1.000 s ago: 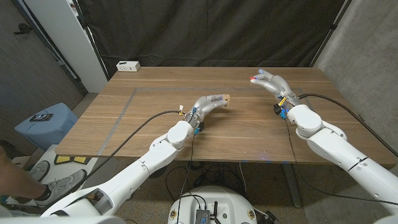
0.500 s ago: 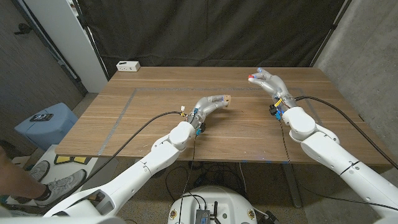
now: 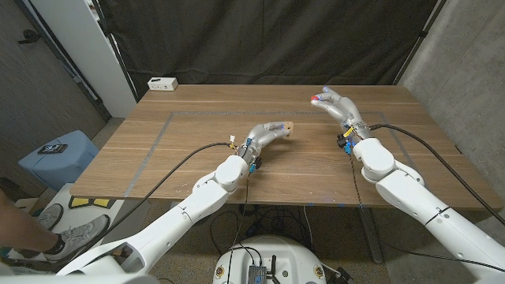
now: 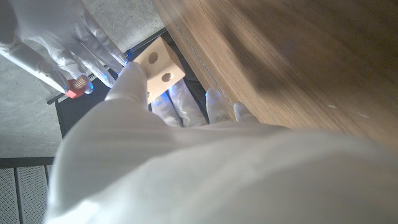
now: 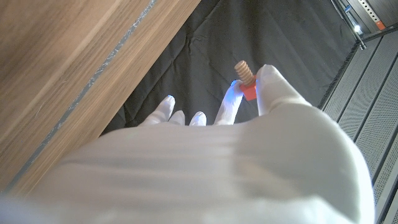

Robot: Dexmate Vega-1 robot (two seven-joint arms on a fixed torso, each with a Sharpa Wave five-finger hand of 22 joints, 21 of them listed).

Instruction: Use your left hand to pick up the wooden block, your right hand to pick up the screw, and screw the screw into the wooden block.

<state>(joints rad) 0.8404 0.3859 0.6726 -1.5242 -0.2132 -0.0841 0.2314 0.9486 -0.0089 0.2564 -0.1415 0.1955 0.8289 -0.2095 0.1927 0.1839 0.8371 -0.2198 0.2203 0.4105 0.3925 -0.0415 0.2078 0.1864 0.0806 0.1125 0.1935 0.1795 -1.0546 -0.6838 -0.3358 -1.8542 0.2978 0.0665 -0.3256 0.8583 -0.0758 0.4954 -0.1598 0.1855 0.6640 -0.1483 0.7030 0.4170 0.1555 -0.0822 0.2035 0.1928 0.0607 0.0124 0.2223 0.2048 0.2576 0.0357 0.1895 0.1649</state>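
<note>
The left hand (image 3: 267, 132) held the wooden block (image 3: 287, 125) just above the middle of the counter (image 3: 197, 150), with its fingers closed around the block's near end. In the left wrist view the wooden block (image 4: 158, 66) showed a pale face with two round holes, and the fingers (image 4: 132, 76) of the left hand (image 4: 186, 149) gripped it from the side. This hand and the block were in the same place as one second before. The right hand (image 3: 338, 105) was raised over the far right part of the counter and pinched the screw (image 3: 317, 99) at its fingertips; the red head of the screw was visible there. In the right wrist view the screw (image 5: 245, 79) had a tan threaded shaft and a red head, and it was clamped between the thumb and one finger of the right hand (image 5: 249, 155), while the other fingers were loosely spread. Compared with one second before, the right hand had moved a little to the left, toward the block, and its forearm had moved left with it. The screw and the block were still well apart. A white box (image 3: 162, 83) lay at the far left corner of the counter, and it had not moved.
</note>
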